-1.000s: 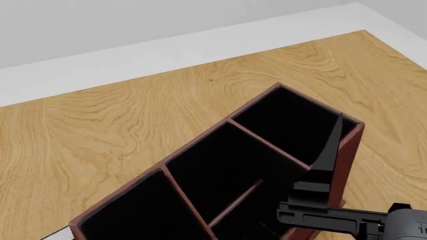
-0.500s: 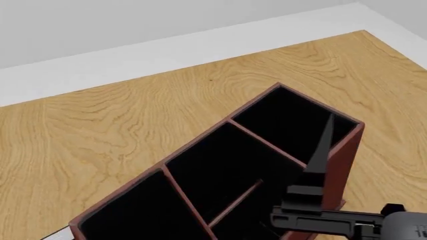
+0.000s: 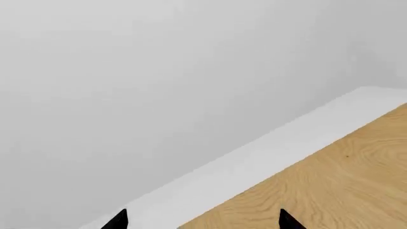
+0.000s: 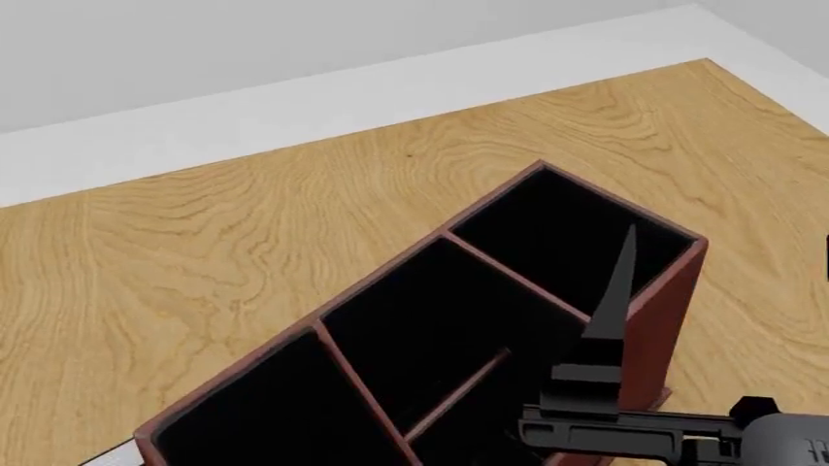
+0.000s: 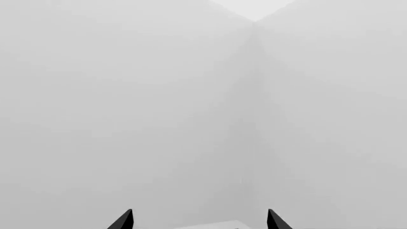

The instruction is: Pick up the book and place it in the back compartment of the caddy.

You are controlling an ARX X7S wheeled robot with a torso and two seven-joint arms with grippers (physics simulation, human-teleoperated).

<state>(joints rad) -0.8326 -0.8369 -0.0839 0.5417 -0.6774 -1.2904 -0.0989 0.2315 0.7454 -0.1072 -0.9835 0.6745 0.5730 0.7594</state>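
Observation:
The caddy (image 4: 674, 320) is a long dark red box with a black interior, lying diagonally across the wooden table in the head view. Thin red partitions (image 4: 518, 280) split it into several compartments. The book is hidden or out of view; no white page edges show against the black insides. My right gripper (image 4: 627, 243) reaches in from the lower right, with one black finger (image 4: 612, 291) rising over the caddy's farthest compartment beside its right wall. In the right wrist view, its tips (image 5: 198, 220) stand wide apart with only wall between them. My left gripper (image 3: 202, 220) is open, with nothing held.
The wooden table (image 4: 233, 252) ends at a far edge with white floor (image 4: 324, 102) beyond it, and at a right corner (image 4: 706, 63). The left wrist view shows that same table edge (image 3: 279, 174). A small dark sliver (image 4: 825, 250) shows at the head view's right border.
My right gripper has shifted slightly left along the caddy's right wall, and its raised finger now looks thinner, turned more edge-on. The caddy has not moved.

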